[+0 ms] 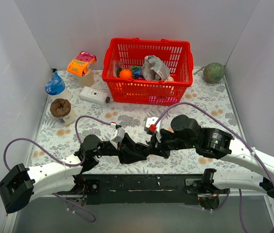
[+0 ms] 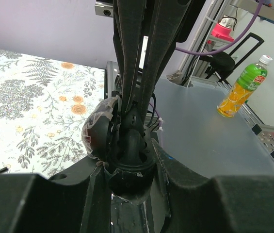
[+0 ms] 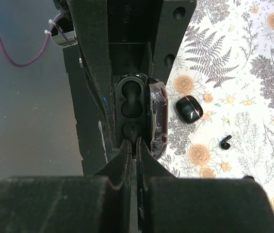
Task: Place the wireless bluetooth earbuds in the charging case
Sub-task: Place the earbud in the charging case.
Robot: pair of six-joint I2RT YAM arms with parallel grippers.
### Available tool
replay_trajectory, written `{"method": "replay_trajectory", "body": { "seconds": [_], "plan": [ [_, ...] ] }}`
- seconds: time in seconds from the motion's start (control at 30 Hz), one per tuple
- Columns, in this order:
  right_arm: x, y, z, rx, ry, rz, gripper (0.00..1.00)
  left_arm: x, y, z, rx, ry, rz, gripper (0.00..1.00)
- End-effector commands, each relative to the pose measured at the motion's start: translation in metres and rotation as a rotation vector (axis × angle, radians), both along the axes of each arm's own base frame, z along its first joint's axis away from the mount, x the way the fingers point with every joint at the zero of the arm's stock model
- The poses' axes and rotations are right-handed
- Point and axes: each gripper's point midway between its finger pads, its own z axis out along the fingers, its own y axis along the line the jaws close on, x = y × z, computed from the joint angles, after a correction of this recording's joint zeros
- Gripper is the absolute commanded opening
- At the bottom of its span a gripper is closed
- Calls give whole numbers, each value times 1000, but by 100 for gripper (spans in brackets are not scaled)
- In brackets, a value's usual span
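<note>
The charging case [image 3: 133, 110] lies open, its two dark wells facing the right wrist camera and its taped lid [image 3: 158, 119] hinged to one side. My left gripper [image 2: 129, 170] is shut on it, one finger on each side, near the table's front edge. My right gripper [image 3: 137, 143] is shut, its tips at the case's lower well; I cannot tell whether anything is pinched between them. In the left wrist view the right fingers [image 2: 127, 73] come down onto the case [image 2: 129, 145]. One earbud [image 3: 225, 141] lies loose on the floral cloth. In the top view both grippers [image 1: 127, 150] [image 1: 152, 144] meet in the middle.
A small glossy black rounded object [image 3: 189, 109] lies on the cloth near the earbud. At the back stand a red basket [image 1: 149, 68], an orange packet [image 1: 81, 63], a spray bottle [image 1: 55, 87], a white bottle on its side, a brown-lidded jar [image 1: 61, 110] and a green ball [image 1: 214, 73].
</note>
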Motion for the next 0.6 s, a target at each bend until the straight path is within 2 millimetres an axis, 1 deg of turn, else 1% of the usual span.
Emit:
{"method": "replay_trajectory", "body": {
  "seconds": [0.0, 0.07, 0.17, 0.27, 0.33, 0.37, 0.43, 0.47, 0.57],
  "plan": [
    [2, 5, 0, 6, 11, -12, 7, -1, -2, 26, -69, -49, -2, 0],
    [2, 5, 0, 2, 11, -18, 11, -1, -2, 26, -68, -51, 0, 0],
    [4, 4, 1, 1, 11, -28, 21, -1, -1, 26, -68, -50, 3, 0],
    [6, 3, 7, 11, 2, -43, 34, 0, -1, 25, -65, -47, 7, 0],
    [7, 2, 11, 17, -3, -50, 39, 0, -1, 24, -66, -46, 11, 0],
    [8, 1, 16, 24, -11, -58, 46, 0, 0, 24, -67, -47, 13, 0],
    [8, 0, 22, 34, -16, -61, 54, 1, 0, 23, -64, -44, 20, 0],
    [7, 0, 30, 55, -21, -57, 59, 1, 0, 23, -64, -44, 21, 0],
    [8, -5, 49, 96, -42, -68, 63, 2, 0, 22, -59, -36, 28, 0]
  ]
}}
